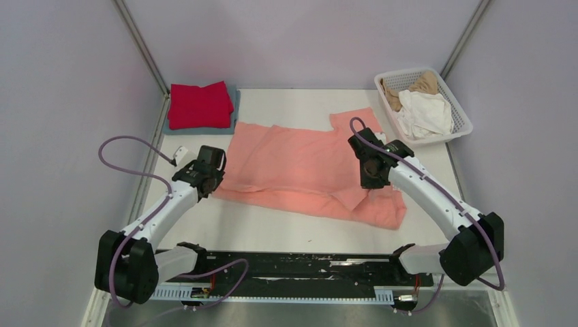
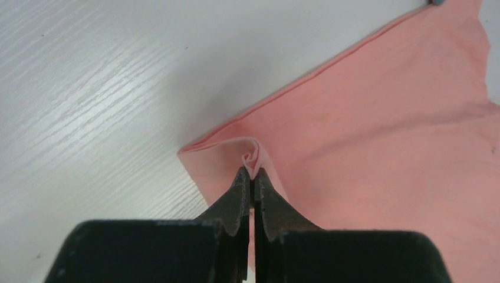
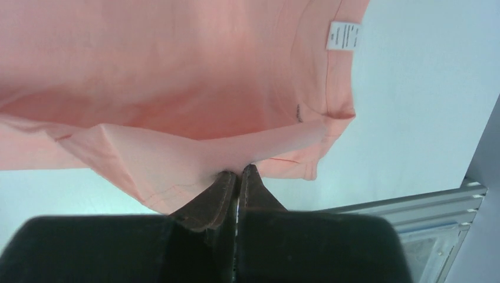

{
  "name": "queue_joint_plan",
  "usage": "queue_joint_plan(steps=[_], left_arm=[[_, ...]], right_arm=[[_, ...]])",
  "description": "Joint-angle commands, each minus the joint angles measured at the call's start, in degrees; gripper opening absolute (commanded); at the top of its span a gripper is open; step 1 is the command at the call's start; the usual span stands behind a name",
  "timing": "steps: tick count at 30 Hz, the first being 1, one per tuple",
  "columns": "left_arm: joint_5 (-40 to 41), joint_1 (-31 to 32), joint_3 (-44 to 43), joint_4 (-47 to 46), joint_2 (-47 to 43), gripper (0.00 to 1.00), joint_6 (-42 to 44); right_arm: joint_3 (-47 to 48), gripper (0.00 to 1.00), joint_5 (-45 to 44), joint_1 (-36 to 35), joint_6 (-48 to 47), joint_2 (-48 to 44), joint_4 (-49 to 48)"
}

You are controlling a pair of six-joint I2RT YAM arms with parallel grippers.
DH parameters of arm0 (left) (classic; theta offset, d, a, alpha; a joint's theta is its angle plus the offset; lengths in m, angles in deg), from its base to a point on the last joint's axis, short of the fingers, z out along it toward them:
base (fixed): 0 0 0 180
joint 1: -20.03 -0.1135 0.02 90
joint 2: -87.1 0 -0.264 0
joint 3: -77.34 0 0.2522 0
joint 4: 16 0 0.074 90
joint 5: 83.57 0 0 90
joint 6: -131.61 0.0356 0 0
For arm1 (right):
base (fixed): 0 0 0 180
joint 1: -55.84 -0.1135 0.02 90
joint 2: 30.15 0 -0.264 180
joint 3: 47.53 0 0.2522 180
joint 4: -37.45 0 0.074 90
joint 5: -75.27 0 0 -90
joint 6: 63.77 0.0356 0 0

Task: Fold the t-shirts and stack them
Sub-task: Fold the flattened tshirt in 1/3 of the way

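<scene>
White surface (image 1: 272, 231) under salmon-pink t-shirt (image 1: 300, 163): light, limp, expect sag; left tool (image 2: 252, 172) and right tool (image 3: 237, 172) each clenched on its near edge, you want corner pinches

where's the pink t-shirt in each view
Top external: salmon-pink t-shirt spread across the middle of the white table.
Left wrist: fills the right side, its corner pinched by the left gripper.
Right wrist: fills the upper left, a fold pinched by the right gripper.
Shared landmark: the white table.
</scene>
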Motion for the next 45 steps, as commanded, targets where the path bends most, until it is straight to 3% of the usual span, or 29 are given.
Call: queue_joint_plan(steps=[1, 19, 22, 23, 24, 25, 26, 27, 32, 33, 35, 40, 43, 45], left_arm=[[0.12, -1.38, -3.22, -6.22, 3.01, 0.0, 2.89], [-1.14, -5.03, -9.24, -9.87, 16.26, 0.01, 4.35], [-2.44, -6.13, -10.0, -10.2, 18.83, 0.26, 4.19], [-2.92, -6.62, -10.41, -10.17, 19.09, 0.44, 4.1], [-3.67, -6.82, -10.54, -10.56, 19.27, 0.53, 4.45], [-3.93, -7.17, -10.74, -10.79, 19.14, 0.71, 5.77], [-3.68, -7.22, -11.05, -10.21, 18.58, 0.8, 6.08], [-2.72, -7.36, -11.57, -9.78, 18.05, 0.94, 6.68], [-3.75, -7.43, -10.97, -10.02, 11.63, 1.0, 9.23], [-5.75, -7.34, -10.43, -10.94, 11.06, 1.0, 10.46], [-9.45, -7.34, -9.95, -11.41, 9.78, 1.0, 12.21], [-18.52, -6.99, -8.58, -12.43, 9.98, 1.0, 17.39], [-26.27, -6.14, -5.76, -16.97, 9.59, 1.0, 19.49], [-29.9, -5.39, -3.59, -20.65, 9.83, 1.0, 20.83]], right_arm=[[4.14, 0.0, -2.74, 2.21, -4.05, 1.81, -5.72], [9.25, 0.08, -1.86, 8.98, -10.33, 15.6, -12.9], [11.85, 0.13, -2.74, 10.22, -12.38, 20.69, -13.99], [12.12, 0.14, -4.41, 10.66, -12.45, 22.21, -15.46], [12.73, 0.19, -5.09, 11.43, -12.84, 23.88, -17.21], [14.31, 0.24, -4.12, 12.03, -13.5, 26.04, -18.2], [16.21, 0.31, -3.68, 12.3, -14.03, 27.98, -18.91], [18.23, 0.39, -4.17, 12.24, -14.5, 29.7, -19.88], [23.19, 0.92, -10.16, 12.47, -12.68, 30.4, -23.14], [21.95, 0.99, -11.83, 12.41, -10.95, 28.52, -23.24], [16.32, 1.0, -13.52, 12.43, -6.34, 21.62, -23.89], [-6.43, 1.0, 8.71, 12.62, -5.11, 3.33, -34.15], [-16.36, 1.0, 25.27, 12.6, -4.12, -2.1, -41.54], [-20.98, 1.0, 31.58, 12.58, -3.47, -3.39, -45.31]])
